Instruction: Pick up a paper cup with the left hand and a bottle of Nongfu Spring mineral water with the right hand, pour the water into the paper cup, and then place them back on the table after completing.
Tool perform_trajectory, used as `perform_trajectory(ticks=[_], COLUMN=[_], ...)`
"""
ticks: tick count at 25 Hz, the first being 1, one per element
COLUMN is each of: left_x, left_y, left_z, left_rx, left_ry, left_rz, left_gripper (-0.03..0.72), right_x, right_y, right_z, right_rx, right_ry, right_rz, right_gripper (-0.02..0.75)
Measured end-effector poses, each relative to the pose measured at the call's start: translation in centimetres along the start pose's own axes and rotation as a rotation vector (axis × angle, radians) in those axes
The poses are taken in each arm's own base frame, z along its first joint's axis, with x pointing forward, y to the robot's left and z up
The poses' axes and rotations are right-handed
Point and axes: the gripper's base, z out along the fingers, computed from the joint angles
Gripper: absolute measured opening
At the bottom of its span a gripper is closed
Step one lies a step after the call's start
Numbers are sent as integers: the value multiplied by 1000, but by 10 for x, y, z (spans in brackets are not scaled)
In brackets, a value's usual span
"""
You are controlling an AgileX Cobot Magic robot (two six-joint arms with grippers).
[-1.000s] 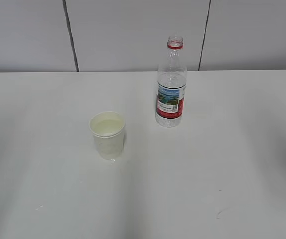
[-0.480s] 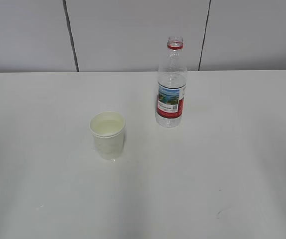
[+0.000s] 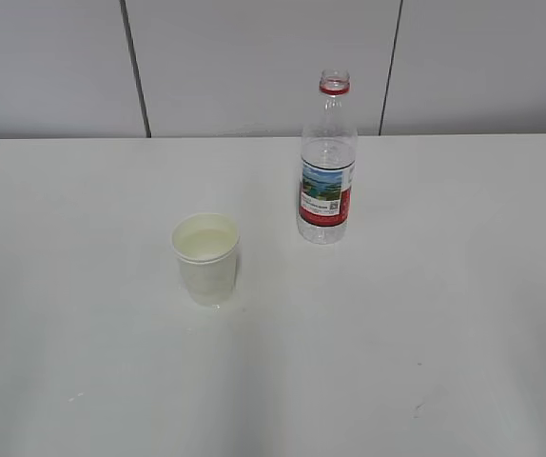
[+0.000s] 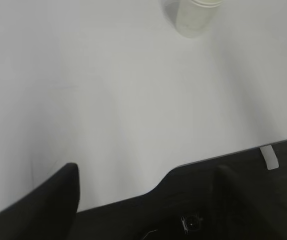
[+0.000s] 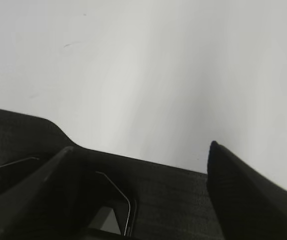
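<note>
Nothing has shifted over the last second: the paper cup [image 3: 205,258] and the Nongfu Spring bottle [image 3: 326,162] stand upright, near each other on the worktop [image 3: 444,314]. Judged complete. The cup holds water [image 3: 204,242]; the uncapped bottle looks nearly drained. Left hand [image 4: 148,175] and right hand [image 5: 138,150] are spread, empty, well apart from both.

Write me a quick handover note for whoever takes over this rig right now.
Left gripper: open, empty, pulled back from the paper cup.
Right gripper: open, empty, over bare table.
The cup stands upright on the table with liquid inside. The Nongfu Spring bottle stands upright behind it to the right, uncapped, apart from the cup.
Done, by the look of it: pour and set-down.
Left: seemingly nothing; just park the arms.
</note>
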Motion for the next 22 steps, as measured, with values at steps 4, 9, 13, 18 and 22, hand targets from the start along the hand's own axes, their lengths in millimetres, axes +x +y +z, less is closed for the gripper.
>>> perform_trajectory(ticks=[4,9,13,18,22], left_x=[4,20,20,16,14], left_y=[-2,-7,-8,-6,-5], left_z=[-5,-20,-20,-14,-14], left_rx=[2,-2,3,-3,-5], left_ry=[-89,-225,-235,-293,-310], left_rz=[9,41,41,30,29], left_gripper=[500,488,481,480,480], right_x=[10,27,41,46,47], right_y=[5,12,17,18,18], right_z=[-12,-27,-35,-38,-37], right_rx=[26,74,119,117,72], right_ry=[-104,-253,-366,-410,-412], right_rz=[1,-21,-28,-1,-36], right_gripper=[592,592,592,592,591])
